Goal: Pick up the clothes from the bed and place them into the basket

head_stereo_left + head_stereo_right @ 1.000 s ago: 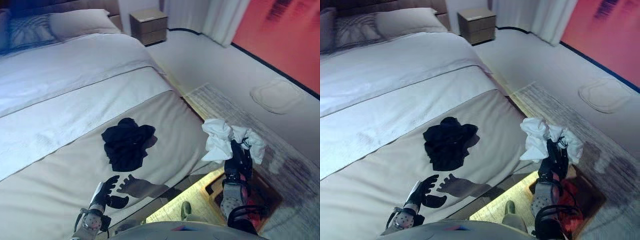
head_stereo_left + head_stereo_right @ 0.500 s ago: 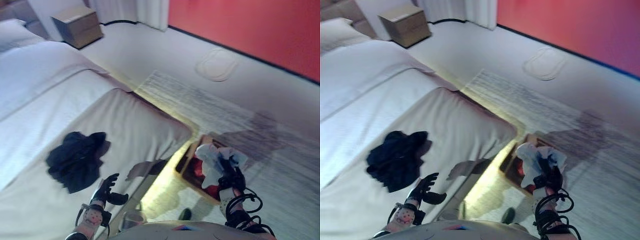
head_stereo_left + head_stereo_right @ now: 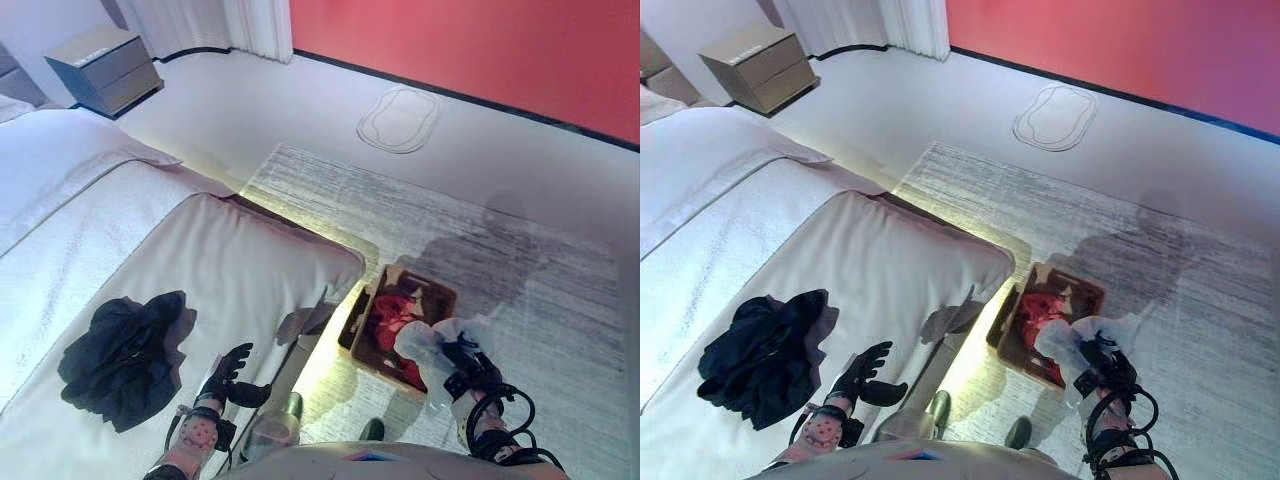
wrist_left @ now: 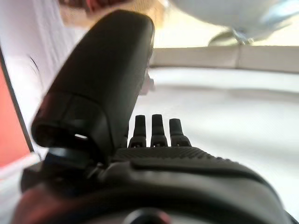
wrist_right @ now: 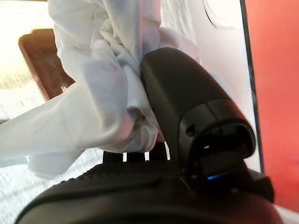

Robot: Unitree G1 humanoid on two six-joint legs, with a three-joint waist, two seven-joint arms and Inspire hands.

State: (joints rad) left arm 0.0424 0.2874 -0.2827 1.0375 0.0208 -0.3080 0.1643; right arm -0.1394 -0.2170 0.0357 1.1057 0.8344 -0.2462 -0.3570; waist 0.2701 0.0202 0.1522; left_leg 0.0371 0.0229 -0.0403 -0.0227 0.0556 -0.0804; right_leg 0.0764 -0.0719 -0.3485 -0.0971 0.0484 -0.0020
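Garments, by our count: one white garment (image 3: 428,343), one dark garment (image 3: 120,357), and red clothing (image 3: 1043,306) already lying in the single basket (image 3: 1022,352) on the floor beside the bed (image 3: 230,265). We find the right hand (image 3: 468,372) clenched on the white garment (thumb pressed into the cloth), held over the basket's near end. The left hand (image 3: 862,373) hovers with fingers spread above the bed edge. A second ago the white garment hung higher; the view has since swung right.

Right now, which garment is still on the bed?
The black garment, lying crumpled on the bed. The white one is clutched in the right hand over the basket; the red one lies inside it.
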